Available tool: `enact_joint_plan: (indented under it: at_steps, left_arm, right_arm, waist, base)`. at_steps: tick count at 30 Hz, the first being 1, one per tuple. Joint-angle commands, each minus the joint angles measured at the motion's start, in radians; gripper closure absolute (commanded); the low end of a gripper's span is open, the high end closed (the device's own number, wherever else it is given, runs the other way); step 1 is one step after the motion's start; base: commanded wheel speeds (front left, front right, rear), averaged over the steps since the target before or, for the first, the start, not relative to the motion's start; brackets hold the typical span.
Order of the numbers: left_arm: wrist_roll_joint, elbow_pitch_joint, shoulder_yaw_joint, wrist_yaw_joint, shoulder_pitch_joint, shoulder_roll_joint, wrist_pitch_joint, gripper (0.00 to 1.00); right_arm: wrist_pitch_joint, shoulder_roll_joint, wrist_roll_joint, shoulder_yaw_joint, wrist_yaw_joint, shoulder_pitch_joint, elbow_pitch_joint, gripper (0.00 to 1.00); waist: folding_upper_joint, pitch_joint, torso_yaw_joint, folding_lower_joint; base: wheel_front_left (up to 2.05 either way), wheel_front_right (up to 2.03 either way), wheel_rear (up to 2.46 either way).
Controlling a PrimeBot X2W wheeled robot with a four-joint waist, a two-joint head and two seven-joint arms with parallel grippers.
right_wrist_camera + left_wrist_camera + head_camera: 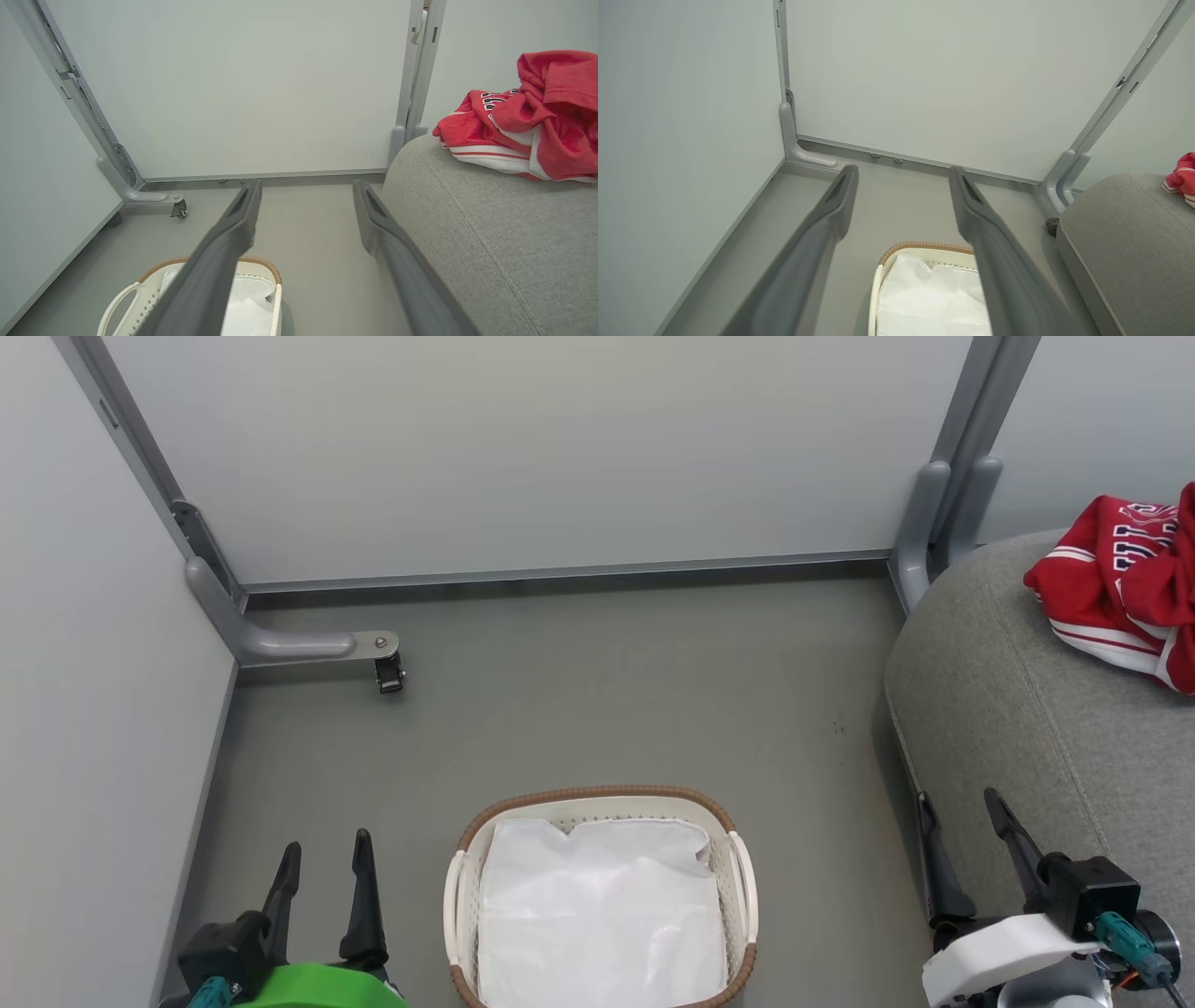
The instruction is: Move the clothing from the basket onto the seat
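Both red garments lie heaped on the grey seat [1027, 709] at the right: the jersey [1106, 579] with white stripes and lettering, and the plain red one [560, 112] draped over it. The white basket [602, 803] with its brown rim stands on the floor at bottom centre and holds just a flat white sheet [597, 915]. My left gripper [322, 859] is open to the left of the basket, nothing between its fingers. My right gripper [962, 807] is open beside the seat's left edge, also holding nothing.
Pale partition panels [523, 448] close off the back and left. Their grey feet stick out onto the floor, one with a caster [389, 674] at back left, another at the seat's back corner [920, 523]. Grey floor [607, 691] lies between basket and panels.
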Motion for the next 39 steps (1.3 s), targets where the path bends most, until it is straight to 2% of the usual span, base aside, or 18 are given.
enact_joint_plan:
  at_steps: [1, 6, 29, 30, 33, 39]
  left_arm:
    - [0.013, -0.002, 0.006, -0.003, 0.012, -0.001, -0.001, 0.0]
    - [0.039, 0.018, 0.012, -0.012, 0.023, -0.001, -0.001, 0.0]
    - [0.034, 0.059, 0.029, -0.035, 0.007, -0.018, -0.001, 0.0]
    - [0.037, 0.057, 0.027, -0.031, 0.011, -0.019, 0.0, 1.0]
    - [0.033, 0.084, 0.026, -0.031, 0.011, -0.023, 0.002, 1.0]
    - [-0.067, 0.079, 0.05, -0.039, -0.004, -0.026, 0.035, 1.0]
  right_arm:
    - [-0.005, -0.004, 0.005, 0.002, -0.001, 0.011, 0.003, 0.0]
    - [-0.005, -0.004, 0.01, 0.01, -0.001, 0.016, 0.01, 0.0]
    - [-0.005, -0.004, 0.018, 0.016, -0.001, 0.015, 0.01, 0.0]
    - [0.0, 0.0, 0.014, 0.017, 0.0, 0.003, 0.006, 1.0]
    - [0.003, 0.006, 0.018, 0.018, 0.0, 0.004, 0.031, 1.0]
    - [0.035, 0.005, 0.136, 0.008, 0.0, -0.008, 0.033, 1.0]
  waist:
    - [0.0, -0.002, 0.0, 0.0001]
    - [0.0, -0.01, 0.002, 0.0001]
    - [0.0, -0.013, 0.004, 0.0001]
    - [0.0, -0.013, 0.004, 0.0001]
    - [0.0, -0.013, 0.004, 0.0001]
    - [0.0, -0.012, 0.002, 0.0001]
  base:
    - [0.0, 0.0, 0.0]
    - [0.0, 0.0, 0.0]
    - [0.0, 0.0, 0.0]
    - [0.0, 0.0, 0.0]
    - [0.0, 0.0, 0.0]
    - [0.0, 0.0, 0.0]
